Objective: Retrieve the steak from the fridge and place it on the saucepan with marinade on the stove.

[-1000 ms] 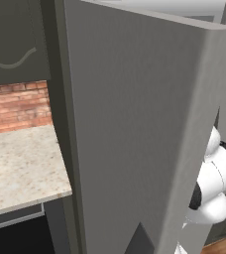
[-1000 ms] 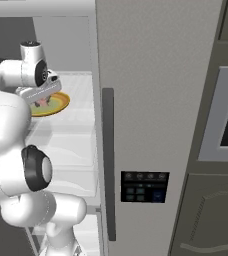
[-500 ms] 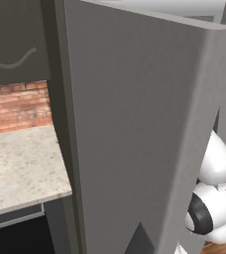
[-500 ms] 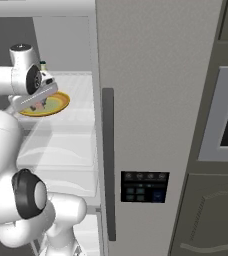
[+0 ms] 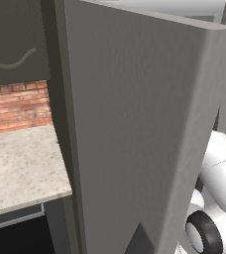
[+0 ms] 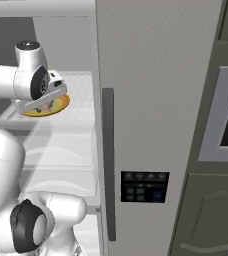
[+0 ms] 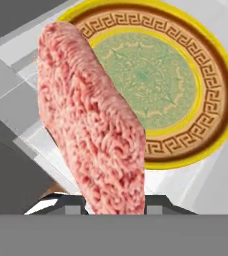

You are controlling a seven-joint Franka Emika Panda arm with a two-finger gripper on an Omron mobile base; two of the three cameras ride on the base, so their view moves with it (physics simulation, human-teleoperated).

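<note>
Moved: since a second earlier, the white arm's gripper [image 6: 47, 105] had drawn toward the camera and lifted off the round yellow plate [image 6: 56, 106].
Writing: none legible; dark dispenser panel [image 6: 144, 186] showed blurred buttons.
Hidden: open light-grey fridge door [image 5: 135, 129] blocked the shelves in the left base view.
Steak: pinkish-red flat steak [image 7: 93, 125] stood on edge, clamped in the pincer above the plate [image 7: 206, 100].
Around: speckled counter [image 5: 21, 168], brick wall [image 5: 16, 106], wall oven [image 6: 226, 120].

Pink steak [image 7: 93, 125] above yellow plate [image 7: 206, 60]

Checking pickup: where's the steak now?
Hand view: steak in the gripper, lifted above the yellow plate on the fridge shelf, left of the closed door.
</note>
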